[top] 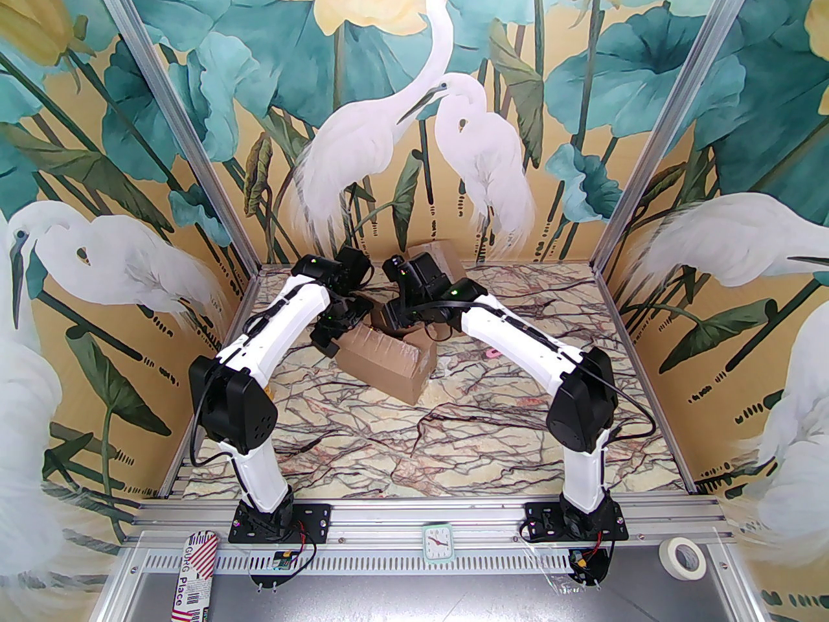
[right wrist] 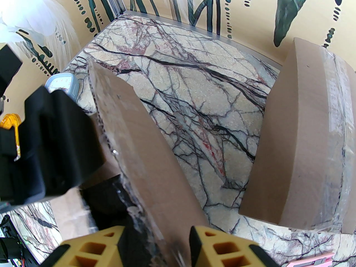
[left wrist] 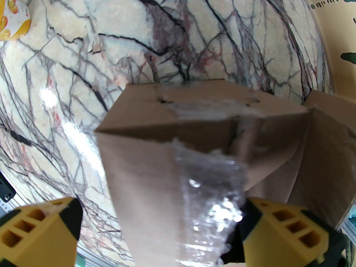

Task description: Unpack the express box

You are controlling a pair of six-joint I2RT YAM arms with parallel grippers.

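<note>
Left gripper: I see my yellow fingers spread wide, one on each side of a taped cardboard flap, not pinching it.
Orange item: lies on the table off to the left of the box; I cannot tell what it is.
Box: brown cardboard, resting on the marble table around its middle, toward the far edge, flaps up and crinkled clear tape hanging from them.
Left flap: I have it standing between the right arm's fingers.
Right gripper: closed part-way on that flap's lower edge, gripping the cardboard.
Other box: taped cardboard, well apart from the gripped flap, with bare marble between them.
Small clock: on the table near the far left corner.
Step in hand: I judge I'm spreading the flaps; contents are not visible to me.
Next move: probably fold the gripped flap outward, with the left arm steadying the box so it does not slide.
</note>
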